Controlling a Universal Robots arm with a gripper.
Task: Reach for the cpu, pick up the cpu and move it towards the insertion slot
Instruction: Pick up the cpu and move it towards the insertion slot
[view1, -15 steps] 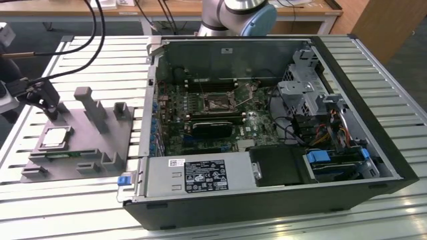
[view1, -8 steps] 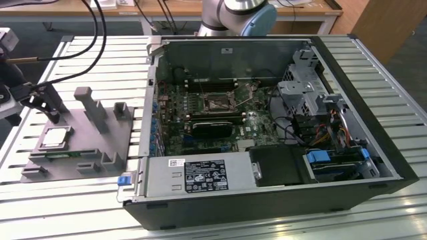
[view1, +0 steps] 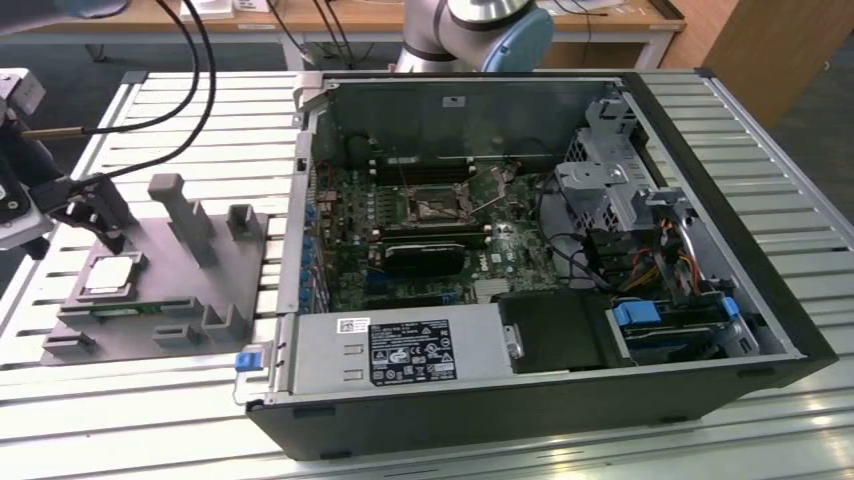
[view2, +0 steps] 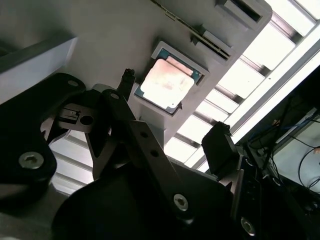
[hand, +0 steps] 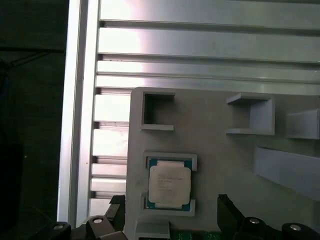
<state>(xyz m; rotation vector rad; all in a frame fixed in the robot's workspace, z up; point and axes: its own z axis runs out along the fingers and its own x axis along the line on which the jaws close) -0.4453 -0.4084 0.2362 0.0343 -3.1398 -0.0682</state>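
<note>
Black fingers (view2: 218, 145) of the claw (view2: 173, 107) stand spread wide and empty, 1 on each side of the cpu (hand: 170, 183), poised above it. The cpu lies flat in a recess of the grey holder tray (view1: 160, 270) on the slatted desk (view1: 187, 110). Well apart, toward the exterior view's right, the insertion slot (view1: 434, 208) sits on the motherboard (view1: 514, 245) inside the open computer case (view1: 454, 100).

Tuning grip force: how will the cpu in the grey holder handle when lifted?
Likely stiff: the cpu is flat, square and metal-topped. Probably light and thin, so little edge to grip. Seated in a recess of the grey holder, it should resist sliding.
</note>
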